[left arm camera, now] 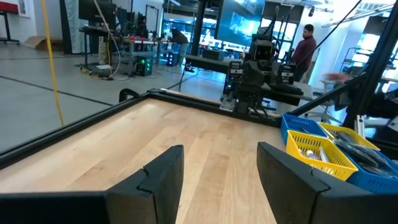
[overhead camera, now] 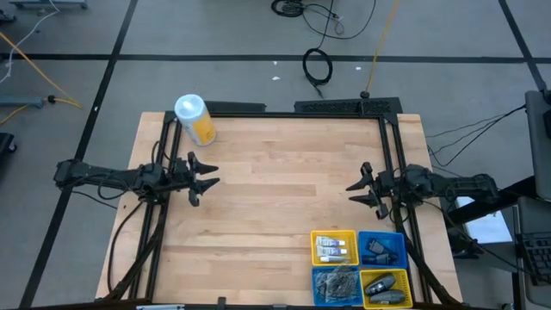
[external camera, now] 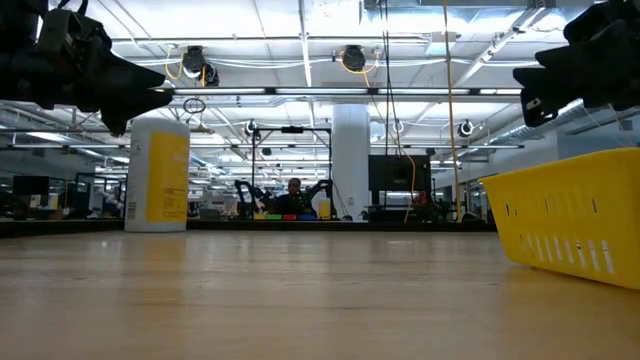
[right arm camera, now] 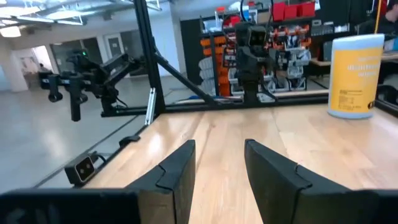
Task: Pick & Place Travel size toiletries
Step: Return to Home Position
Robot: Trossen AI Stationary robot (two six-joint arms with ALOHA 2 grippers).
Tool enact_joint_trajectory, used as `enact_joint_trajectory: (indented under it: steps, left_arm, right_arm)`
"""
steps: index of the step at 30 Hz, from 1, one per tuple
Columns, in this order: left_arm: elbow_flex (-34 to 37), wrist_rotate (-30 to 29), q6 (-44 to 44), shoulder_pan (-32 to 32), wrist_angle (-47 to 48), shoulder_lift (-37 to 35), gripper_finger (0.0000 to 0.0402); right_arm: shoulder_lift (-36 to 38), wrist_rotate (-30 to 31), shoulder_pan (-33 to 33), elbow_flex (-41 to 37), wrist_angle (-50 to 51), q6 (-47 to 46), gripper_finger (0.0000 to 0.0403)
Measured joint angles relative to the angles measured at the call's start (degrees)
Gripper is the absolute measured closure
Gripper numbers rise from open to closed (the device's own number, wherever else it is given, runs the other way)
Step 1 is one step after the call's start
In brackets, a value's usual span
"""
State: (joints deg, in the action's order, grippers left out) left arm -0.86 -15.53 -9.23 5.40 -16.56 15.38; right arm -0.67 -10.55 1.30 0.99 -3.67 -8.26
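Observation:
The travel size toiletries lie sorted in four square bins near the table's near right corner. White tubes (overhead camera: 332,249) fill a yellow bin, dark items (overhead camera: 376,251) sit in a blue bin, grey pieces (overhead camera: 336,284) in another blue bin, and dark oval bottles (overhead camera: 385,288) in a yellow bin. My left gripper (overhead camera: 207,176) hovers open over the table's left side. My right gripper (overhead camera: 357,191) hovers open at the right side, just beyond the bins. Neither gripper holds anything.
A large yellow canister with a white lid (overhead camera: 195,118) stands upright near the far left corner. A black frame (overhead camera: 344,108) runs along the far edge and down both sides. The bare wooden tabletop (overhead camera: 275,189) lies between the two arms. A person stands in the room beyond.

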Motion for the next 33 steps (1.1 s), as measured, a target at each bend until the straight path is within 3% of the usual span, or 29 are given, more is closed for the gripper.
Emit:
enact_joint_trajectory:
  steps: [33]
  left_arm:
    - [0.00,-0.02,0.00,0.01,0.03,0.00,0.0201]
  right_arm:
    - [-0.09,-0.10,0.02,-0.15,-1.71,-0.02,0.0273]
